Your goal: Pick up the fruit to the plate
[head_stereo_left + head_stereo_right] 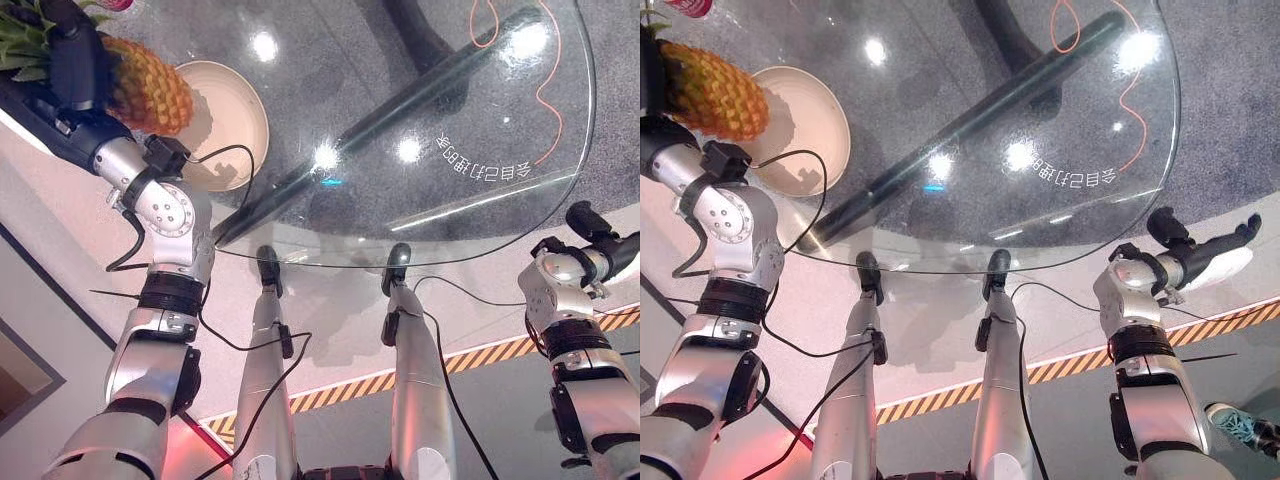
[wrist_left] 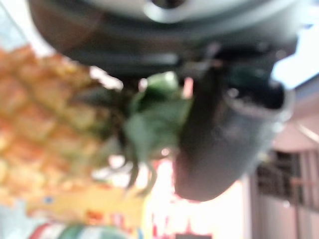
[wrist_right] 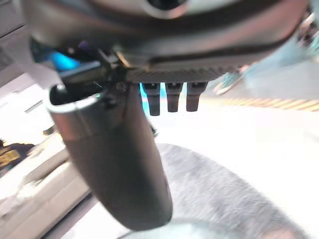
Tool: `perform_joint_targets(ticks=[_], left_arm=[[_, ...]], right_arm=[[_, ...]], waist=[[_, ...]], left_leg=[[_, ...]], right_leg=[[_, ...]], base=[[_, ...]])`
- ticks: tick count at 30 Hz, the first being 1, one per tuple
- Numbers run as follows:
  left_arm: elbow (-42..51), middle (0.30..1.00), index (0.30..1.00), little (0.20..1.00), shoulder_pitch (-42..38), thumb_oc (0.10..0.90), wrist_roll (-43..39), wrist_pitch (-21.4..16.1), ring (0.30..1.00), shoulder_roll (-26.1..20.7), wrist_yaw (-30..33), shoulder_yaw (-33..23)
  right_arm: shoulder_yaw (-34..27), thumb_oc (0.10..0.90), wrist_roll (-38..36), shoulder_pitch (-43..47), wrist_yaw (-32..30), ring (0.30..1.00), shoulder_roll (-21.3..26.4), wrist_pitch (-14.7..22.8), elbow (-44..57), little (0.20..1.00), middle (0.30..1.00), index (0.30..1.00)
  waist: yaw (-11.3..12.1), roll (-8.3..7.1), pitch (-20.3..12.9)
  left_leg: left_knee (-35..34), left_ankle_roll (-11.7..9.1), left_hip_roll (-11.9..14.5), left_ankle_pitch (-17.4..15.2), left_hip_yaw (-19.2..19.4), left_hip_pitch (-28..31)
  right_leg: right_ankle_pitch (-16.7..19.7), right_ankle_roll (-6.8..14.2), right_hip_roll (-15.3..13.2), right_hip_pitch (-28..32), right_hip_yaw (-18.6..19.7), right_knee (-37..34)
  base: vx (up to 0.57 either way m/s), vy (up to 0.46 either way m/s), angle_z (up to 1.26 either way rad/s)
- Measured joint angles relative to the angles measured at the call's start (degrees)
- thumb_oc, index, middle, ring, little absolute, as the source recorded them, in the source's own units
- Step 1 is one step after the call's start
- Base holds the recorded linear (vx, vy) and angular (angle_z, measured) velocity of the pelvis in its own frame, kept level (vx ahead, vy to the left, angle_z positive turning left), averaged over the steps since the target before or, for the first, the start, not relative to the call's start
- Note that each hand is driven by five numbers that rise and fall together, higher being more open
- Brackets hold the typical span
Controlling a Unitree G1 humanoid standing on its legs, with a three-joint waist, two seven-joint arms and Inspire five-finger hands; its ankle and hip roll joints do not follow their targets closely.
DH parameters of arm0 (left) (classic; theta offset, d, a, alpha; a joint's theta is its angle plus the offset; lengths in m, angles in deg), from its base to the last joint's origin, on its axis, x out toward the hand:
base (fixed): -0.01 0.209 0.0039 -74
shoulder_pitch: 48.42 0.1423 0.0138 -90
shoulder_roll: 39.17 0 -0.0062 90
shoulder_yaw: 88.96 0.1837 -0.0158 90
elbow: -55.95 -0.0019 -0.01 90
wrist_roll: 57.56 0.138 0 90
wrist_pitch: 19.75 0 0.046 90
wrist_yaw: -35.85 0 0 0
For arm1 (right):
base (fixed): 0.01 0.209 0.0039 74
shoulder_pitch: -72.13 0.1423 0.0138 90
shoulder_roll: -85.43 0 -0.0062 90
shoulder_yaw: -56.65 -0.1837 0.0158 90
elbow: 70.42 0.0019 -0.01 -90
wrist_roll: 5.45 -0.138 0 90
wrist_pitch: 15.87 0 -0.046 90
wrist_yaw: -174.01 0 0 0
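A pineapple [image 1: 152, 86] hangs sideways over the left rim of a beige plate [image 1: 238, 112] at the back left of the round glass table [image 1: 470, 210]. My left hand [image 1: 76, 58] is shut on the pineapple's leafy end. In the left wrist view, the orange body [image 2: 45, 129] and green leaves [image 2: 154, 112] sit against the thumb [image 2: 219, 144]. Whether the fruit touches the plate I cannot tell. My right hand [image 1: 1212, 256] is off the table's near right edge, open and holding nothing, its thumb [image 3: 117, 164] straight.
A red can [image 1: 688, 5] stands at the back left beyond the plate. Under the glass runs a dark table leg [image 1: 400, 110], and on the glass an orange line [image 1: 545, 90]. Striped floor tape [image 1: 500, 350] and a person's shoe [image 1: 1240, 425] lie near the right arm.
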Motion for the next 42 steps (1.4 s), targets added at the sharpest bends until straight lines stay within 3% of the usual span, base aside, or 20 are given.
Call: perform_joint_targets(ticks=[5, 10, 14, 18, 29, 36, 42], left_arm=[[-4.3, 0.3, 0.3, 0.2, -1.9, 0.1, 2.9, 0.0, 0.3, -2.2, 2.8, 2.0], [-5.0, 0.3, 0.3, 0.2, -2.1, 0.1, 5.0, 0.2, 0.3, -2.6, 3.1, 2.5], [-5.8, 0.3, 0.3, 0.2, -2.3, 0.1, 5.5, 1.2, 0.3, -3.3, 2.9, 4.5], [-5.8, 0.3, 0.3, 0.2, -2.4, 0.1, 5.8, 1.7, 0.3, -3.7, 2.1, 6.5], [-8.3, 0.3, 0.3, 0.2, -4.0, 0.1, 5.7, 3.2, 0.3, -3.7, -1.0, 7.2], [-11.0, 0.3, 0.3, 0.2, -5.0, 0.1, 5.6, 3.2, 0.3, -3.8, -4.3, 9.2], [-11.7, 0.3, 0.3, 0.2, -5.1, 0.1, 5.4, 3.2, 0.3, -3.8, -5.7, 9.2]], right_arm=[[-0.6, 0.8, -6.2, 0.7, 8.1, 0.9, 0.0, -0.7, -10.1, 0.9, 0.9, 0.9], [-0.5, 0.8, -11.6, 0.7, 18.2, 0.9, -0.2, -4.9, -16.3, 0.9, 0.9, 0.9], [0.0, 0.8, -12.1, 0.6, 25.1, 0.9, -0.8, -9.4, -19.7, 0.9, 0.9, 0.9], [-0.1, 0.8, -12.0, 0.0, 29.1, 0.9, -2.1, -11.4, -20.5, 0.9, 0.9, 0.9], [1.2, 0.8, -11.3, -0.3, 32.9, 0.9, -2.9, -13.5, -20.5, 0.9, 0.9, 0.9], [1.2, 0.8, -10.7, -0.2, 32.9, 0.9, -3.4, -13.4, -20.5, 0.9, 0.9, 0.9], [1.3, 0.8, -9.3, -0.2, 32.9, 0.9, -4.2, -13.1, -20.5, 0.9, 0.9, 0.9]], waist=[[-0.1, -0.5, 0.0], [0.1, -0.79, 0.0], [0.2, -1.11, 0.0], [0.1, -1.18, 0.0], [-0.1, -1.7, -0.1], [-0.3, -2.9, -0.1], [-0.7, -2.91, -0.1]], left_leg=[[0.0, 0.0, 0.1, 0.0, 0.0, 0.0], [0.0, -0.2, 0.5, 0.1, -0.1, 0.0], [0.0, -0.4, 0.7, 0.3, -0.3, 0.0], [0.0, -0.5, 0.9, 0.5, -0.3, 0.0], [0.0, -0.7, 1.4, 0.7, -0.3, 0.1], [0.0, -0.7, 1.5, 0.7, -0.3, 0.1], [-0.1, -0.7, 1.5, 0.7, -0.2, 0.1]], right_leg=[[0.0, -0.1, 0.2, 0.0, 0.0, -0.1], [0.2, -0.2, 0.5, 0.2, -0.3, -0.1], [0.3, -0.5, 0.8, 0.3, -0.5, -0.1], [0.5, -0.6, 1.0, 0.3, -0.6, -0.1], [0.8, -1.0, 1.5, 0.3, -0.6, -0.2], [1.1, -1.0, 1.6, 0.5, -0.6, -0.8], [1.6, -0.9, 1.7, 1.0, -0.7, -2.0]], base=[[0.0, -0.023, -0.01], [0.0, -0.022, 0.0], [0.0, 0.0, 0.0], [0.0, 0.0, 0.0], [0.0, 0.0, 0.0], [0.0, 0.0, 0.0], [0.0, 0.0, 0.0]])
